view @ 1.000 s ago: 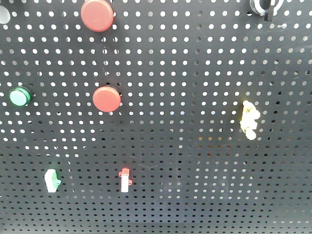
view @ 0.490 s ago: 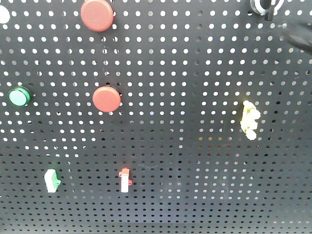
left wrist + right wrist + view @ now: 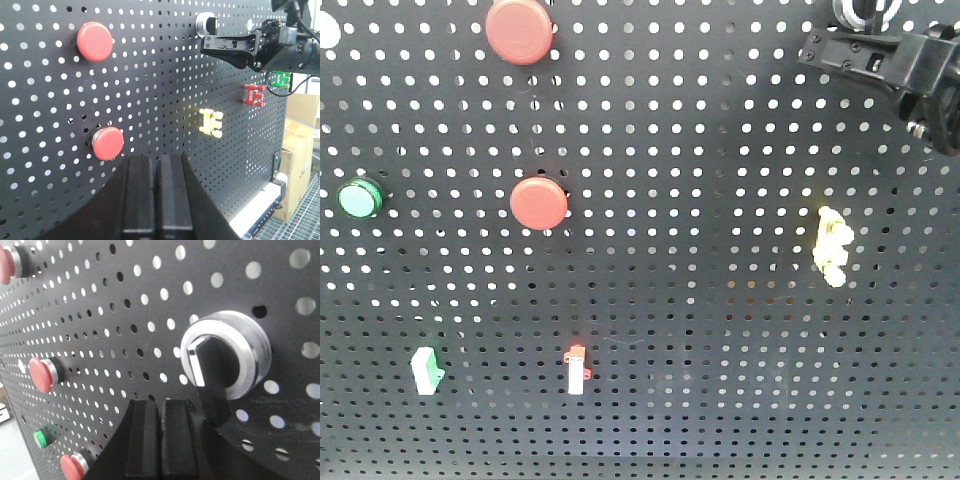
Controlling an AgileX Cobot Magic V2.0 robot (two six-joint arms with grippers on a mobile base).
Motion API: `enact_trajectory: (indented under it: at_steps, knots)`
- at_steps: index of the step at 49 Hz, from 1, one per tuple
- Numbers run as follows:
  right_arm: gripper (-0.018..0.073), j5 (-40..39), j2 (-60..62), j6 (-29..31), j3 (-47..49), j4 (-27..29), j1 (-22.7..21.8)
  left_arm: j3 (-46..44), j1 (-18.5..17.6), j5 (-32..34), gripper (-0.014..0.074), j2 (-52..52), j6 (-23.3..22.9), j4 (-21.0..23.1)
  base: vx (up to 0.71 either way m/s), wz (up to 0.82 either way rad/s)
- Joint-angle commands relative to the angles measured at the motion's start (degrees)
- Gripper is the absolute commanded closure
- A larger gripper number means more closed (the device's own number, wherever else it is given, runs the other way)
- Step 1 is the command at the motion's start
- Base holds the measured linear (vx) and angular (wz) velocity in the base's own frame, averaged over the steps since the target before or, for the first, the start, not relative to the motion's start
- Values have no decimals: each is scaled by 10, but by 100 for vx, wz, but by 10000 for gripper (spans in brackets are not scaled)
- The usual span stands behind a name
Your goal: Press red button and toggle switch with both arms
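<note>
Two red buttons are mounted on the black pegboard, an upper one (image 3: 520, 30) and a lower one (image 3: 538, 202). My left gripper (image 3: 156, 165) is shut and empty, just below and right of the lower red button (image 3: 108, 143), short of the board. A switch with a black lever in a silver ring (image 3: 225, 355) fills the right wrist view. My right gripper (image 3: 160, 407) is shut and empty, its tips just below and left of that lever. From the front, the right gripper (image 3: 812, 50) reaches in under the switch (image 3: 865, 10) at the top right.
The pegboard (image 3: 700, 150) also carries a green button (image 3: 360, 198), a yellow clip (image 3: 833, 245), a green rocker (image 3: 425, 368) and a small red and white rocker (image 3: 577, 368). Red (image 3: 254, 94) and green (image 3: 280, 78) clips sit further right. Cardboard boxes (image 3: 300, 135) stand beyond the board's edge.
My right arm has come into the front view from the upper right and now sits under the switch. The buttons and clips have not moved.
</note>
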State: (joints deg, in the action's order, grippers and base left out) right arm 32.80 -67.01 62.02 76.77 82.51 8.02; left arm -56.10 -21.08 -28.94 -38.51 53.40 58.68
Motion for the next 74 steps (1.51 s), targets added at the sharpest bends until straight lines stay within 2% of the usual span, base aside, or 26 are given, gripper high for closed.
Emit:
enact_trajectory:
  at_steps: [1,19,25,31,36,40,44,47,52,57,64,74]
  knots:
    - [562,-60,8,6,20,17,-2,-14,-1,31,595,1,-6,23,0,0]
    - [562,-150,40,-17,19,-63,-2,-14,-1,29,595,1,-6,20,0,0]
    - [562,-111,44,-59,19,-95,-2,-14,-1,29,595,1,-6,20,0,0]
    - [562,-80,57,-106,6,-158,-2,-14,-1,17,595,1,-6,-1,0,0]
    - [562,-96,90,-157,-32,-225,-2,-14,-1,-4,595,2,-16,-41,0,0]
    - [562,-112,128,-182,-74,-297,-2,-14,-1,-20,595,2,-60,-84,0,0]
    - [562,-111,175,-192,-132,-351,-2,-13,-1,-47,595,2,-97,-153,0,0]
    - [562,-111,219,-193,-171,-375,-2,-10,-1,-63,595,2,-116,-206,0,0]
    - [562,-112,297,-193,-241,-404,-2,23,-1,-61,595,16,-176,-296,0,0]
    - [562,-112,384,-192,-313,-429,-2,84,-1,-54,595,50,-244,-357,0,0]
    - [562,-110,513,-206,-396,-458,-2,188,-1,-53,595,128,-296,-369,0,0]
    - [562,-102,649,-244,-484,-480,-2,297,-1,-48,595,286,-306,-365,0,0]
